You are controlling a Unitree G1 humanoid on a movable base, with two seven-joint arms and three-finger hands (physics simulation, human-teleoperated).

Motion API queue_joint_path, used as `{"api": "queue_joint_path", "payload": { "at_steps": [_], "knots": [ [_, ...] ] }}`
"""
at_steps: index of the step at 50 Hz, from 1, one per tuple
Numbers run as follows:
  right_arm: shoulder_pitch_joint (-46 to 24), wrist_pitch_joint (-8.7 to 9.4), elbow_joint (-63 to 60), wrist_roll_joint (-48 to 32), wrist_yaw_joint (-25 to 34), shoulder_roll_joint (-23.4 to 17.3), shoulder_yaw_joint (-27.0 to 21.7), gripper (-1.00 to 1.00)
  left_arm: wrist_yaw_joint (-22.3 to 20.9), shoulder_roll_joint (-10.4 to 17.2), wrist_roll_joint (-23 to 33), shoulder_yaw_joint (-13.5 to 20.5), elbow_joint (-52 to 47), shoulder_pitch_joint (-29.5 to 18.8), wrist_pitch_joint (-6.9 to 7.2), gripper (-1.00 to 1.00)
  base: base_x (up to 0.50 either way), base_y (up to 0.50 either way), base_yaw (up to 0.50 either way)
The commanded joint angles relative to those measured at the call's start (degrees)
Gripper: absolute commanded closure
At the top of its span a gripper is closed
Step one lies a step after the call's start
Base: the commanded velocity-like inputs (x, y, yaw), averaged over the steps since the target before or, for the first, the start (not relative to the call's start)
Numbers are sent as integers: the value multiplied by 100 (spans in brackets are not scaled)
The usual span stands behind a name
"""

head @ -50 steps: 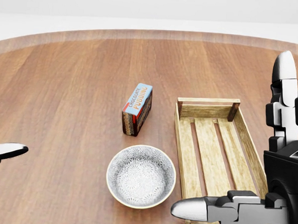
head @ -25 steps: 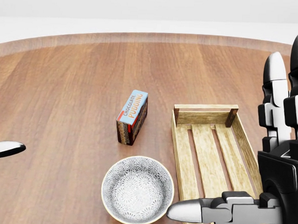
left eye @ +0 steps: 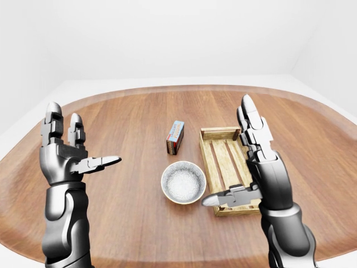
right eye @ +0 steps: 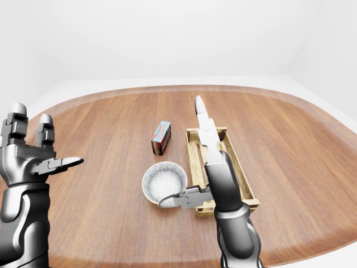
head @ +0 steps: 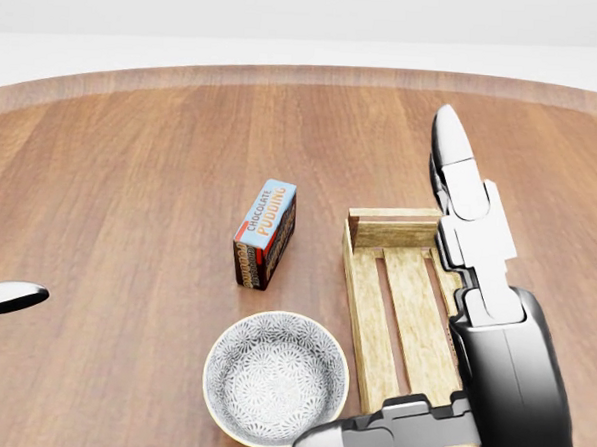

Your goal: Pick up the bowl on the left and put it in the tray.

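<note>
Taking the patterned bowl [head: 276, 380], which sits just left of the wooden tray [head: 362, 317], likely calls for lowering fingers over its rim; the right hand [head: 501, 364] hovers over the tray's near end, fingers straight, wide and empty, while the left hand [left eye: 64, 159] stands upright, equally wide, well left

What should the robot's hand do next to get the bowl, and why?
Probably lower the right hand toward the bowl. The hand is open and held up by the tray, with only its thumb near the bowl's rim, and it grips nothing yet.
</note>
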Motion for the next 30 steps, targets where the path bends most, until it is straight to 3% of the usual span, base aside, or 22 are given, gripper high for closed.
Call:
{"api": "queue_joint_path", "payload": {
  "at_steps": [1,30],
  "knots": [
    [215,0,371,-638,253,-122,612,-100,5,2,-9,7,-26,6,0,-100,0,0,0],
    [375,0,985,-2010,401,-320,1588,-100,10,15,-28,31,-18,-9,0,-100,0,0,0]
  ]
}}
